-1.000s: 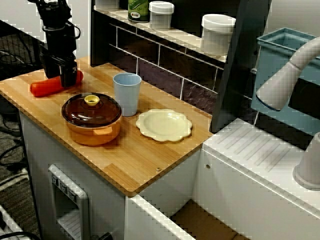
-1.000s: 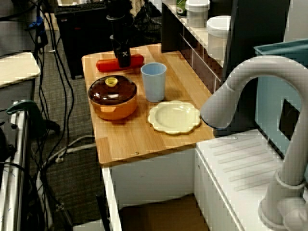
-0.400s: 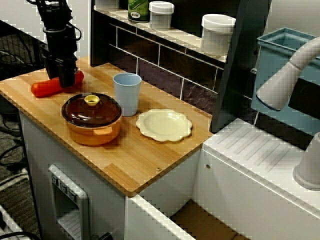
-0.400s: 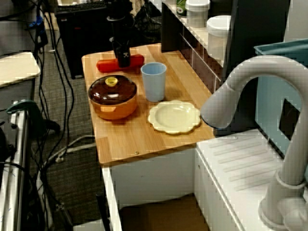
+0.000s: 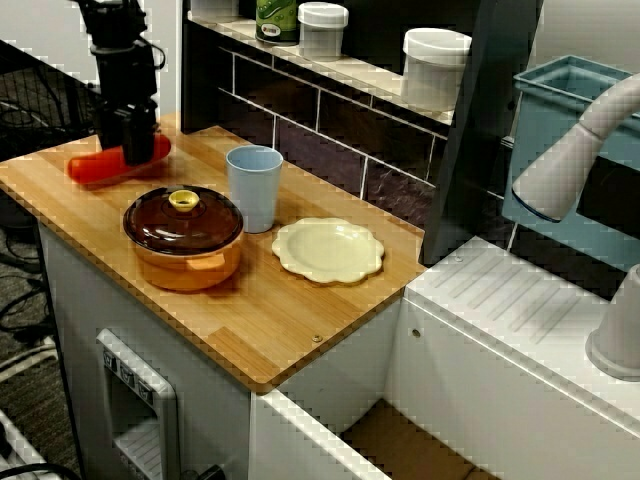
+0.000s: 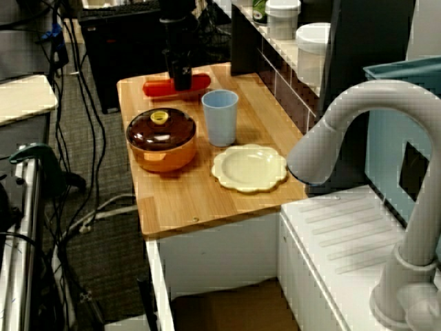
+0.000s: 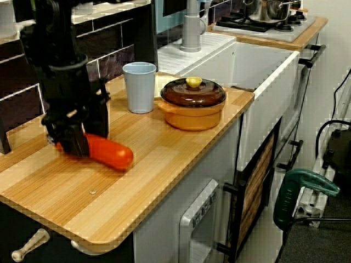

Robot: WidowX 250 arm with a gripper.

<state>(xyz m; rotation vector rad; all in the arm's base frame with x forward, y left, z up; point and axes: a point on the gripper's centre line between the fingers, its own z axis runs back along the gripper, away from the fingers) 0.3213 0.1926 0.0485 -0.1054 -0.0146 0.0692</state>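
The claw is seen closed around the red toy vegetable, low at the far end of the counter. A slip is risked: the smooth rounded skin could be squeezed out and rolled off the edge.

Wooden counter sits on white cabinet fronts. Behind it is a wall of dark glossy tiles, topped by a shelf with jars. A white sink unit adjoins the counter, with a grey faucet arching over it. Farther along is a hob with a pan. The floor is dark carpet strewn with cables. Even indoor light, soft shadows.
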